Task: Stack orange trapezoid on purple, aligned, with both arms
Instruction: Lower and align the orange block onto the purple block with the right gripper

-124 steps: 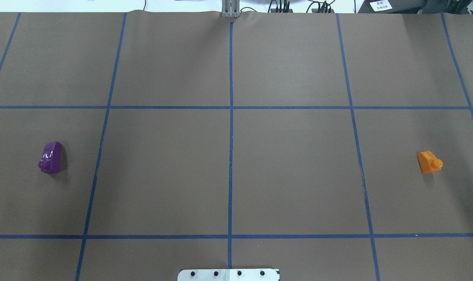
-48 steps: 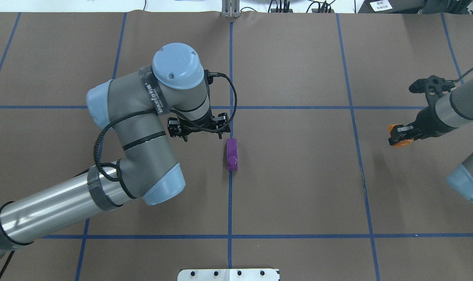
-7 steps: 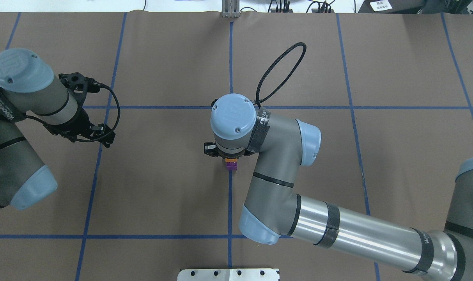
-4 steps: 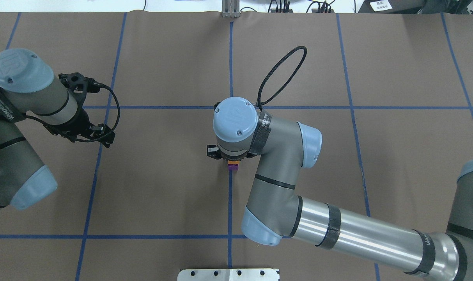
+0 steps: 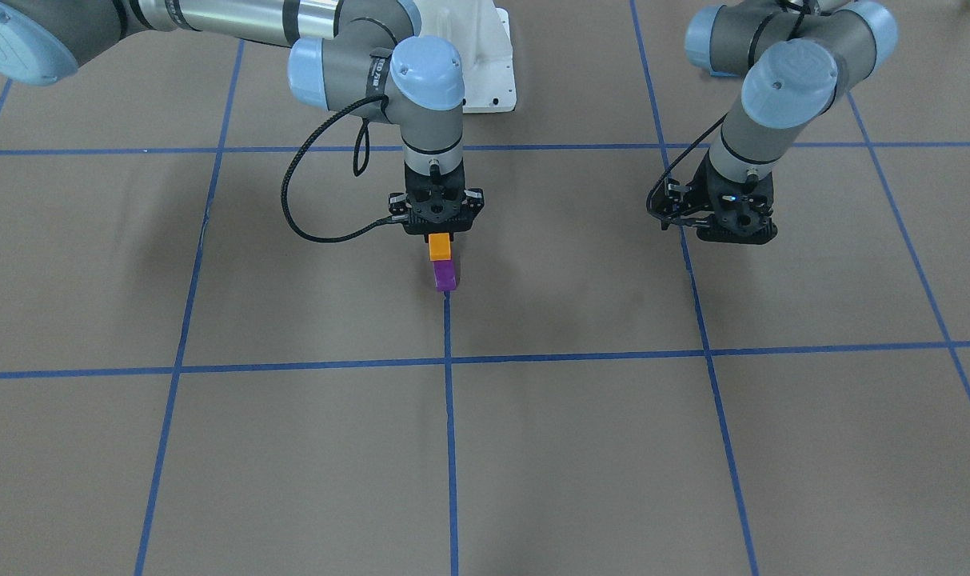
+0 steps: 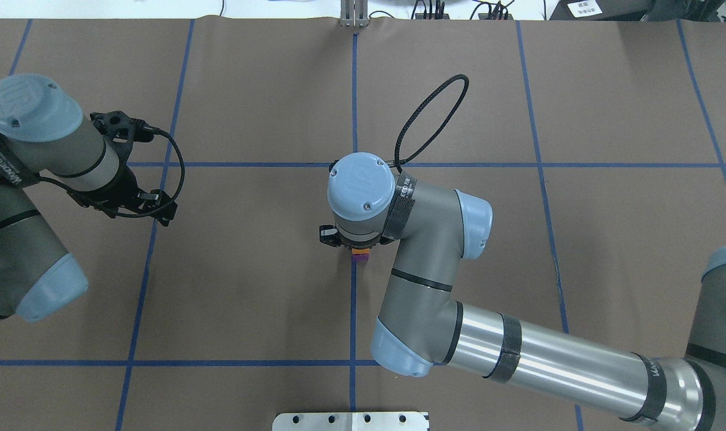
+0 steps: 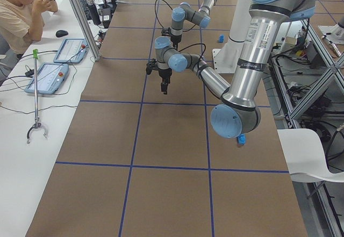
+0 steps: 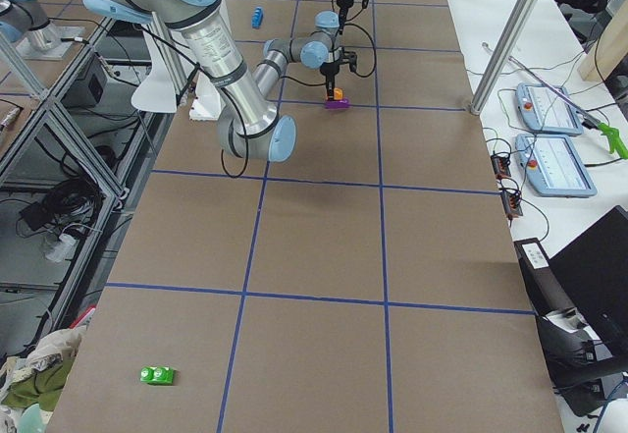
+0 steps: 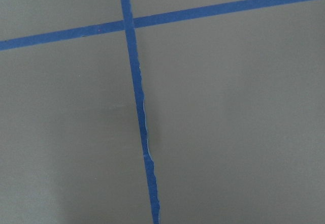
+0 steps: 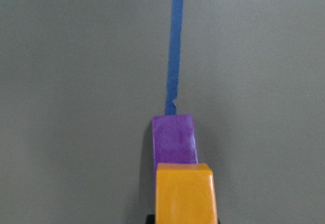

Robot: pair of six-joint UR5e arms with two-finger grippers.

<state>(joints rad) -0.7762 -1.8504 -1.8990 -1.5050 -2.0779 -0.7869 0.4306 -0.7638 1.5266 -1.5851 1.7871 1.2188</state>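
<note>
Fig.: jaws of the R gripper (image 5: 440, 239) pinch the orange block (image 5: 440, 248) from above, holding it directly over the purple block (image 5: 445, 277), which sits on a tape line (image 5: 450, 416) mid-table. The two appear to touch, but full seating can't be confirmed. L gripper (image 5: 731, 230) hangs well apart; its jaws are spread. Step in hand: placement. Next move prob. calls for a straight downward press w/ slopes matched, then release w/o dragging the stack.
</note>
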